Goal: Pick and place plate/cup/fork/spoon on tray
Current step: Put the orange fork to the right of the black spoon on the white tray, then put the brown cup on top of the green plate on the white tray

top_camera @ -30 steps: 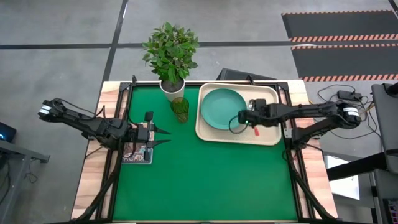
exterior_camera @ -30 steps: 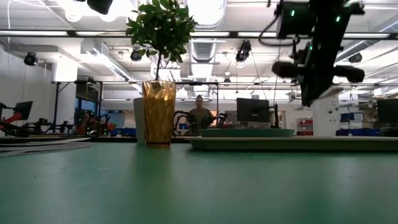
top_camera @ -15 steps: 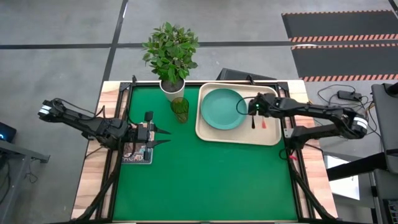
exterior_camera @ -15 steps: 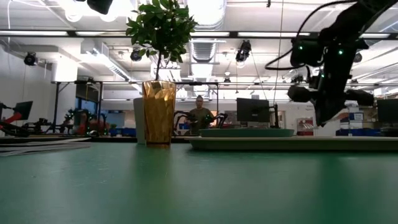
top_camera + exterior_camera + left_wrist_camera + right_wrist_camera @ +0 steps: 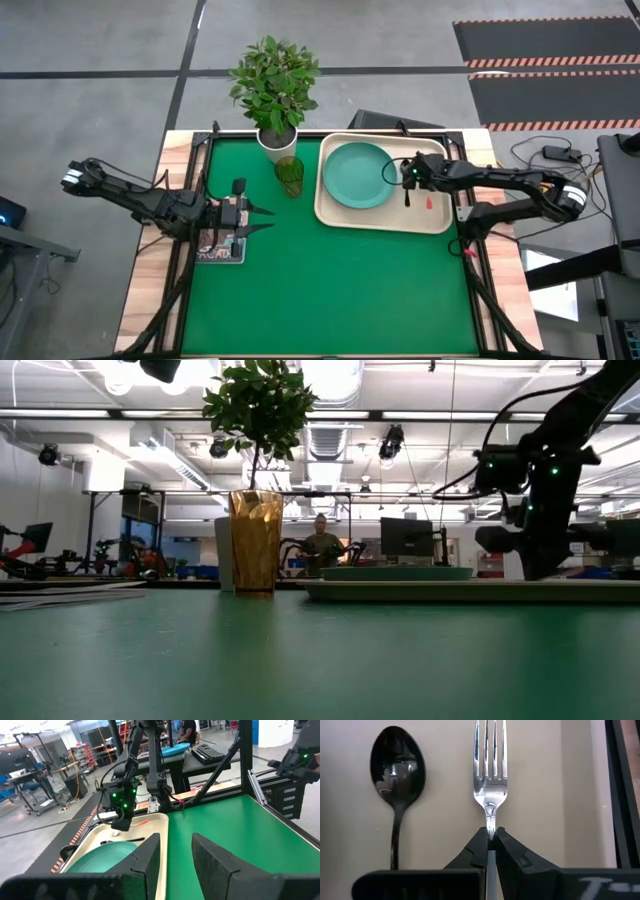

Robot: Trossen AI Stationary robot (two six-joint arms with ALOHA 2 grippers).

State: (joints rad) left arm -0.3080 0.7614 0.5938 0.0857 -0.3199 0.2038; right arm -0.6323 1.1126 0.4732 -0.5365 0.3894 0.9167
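Observation:
The cream tray lies at the table's far right. On it are the teal plate, the dark spoon and the fork, which lie side by side right of the plate. My right gripper is low over the tray's right part, shut on the fork. The fork's red handle sticks out toward the near edge. The tinted cup stands on the green mat left of the tray. My left gripper is open and empty over the table's left side. My right gripper pinches the fork's thin metal neck, just behind the tines, between its two fingertips. The fingers come from above and close across the fork. The fork lies level along the tray floor beside the spoon, tines toward the far edge. I cannot tell whether it rests there.
A potted plant stands at the far edge, just behind the cup. A printed card lies under my left arm. A person stands in the room beyond the table. Open green mat covers the near half.
My right gripper has carried the fork from beside the plate toward the table's right and far edges, then gone down to the tray floor beside the spoon. It has stayed shut on the fork.

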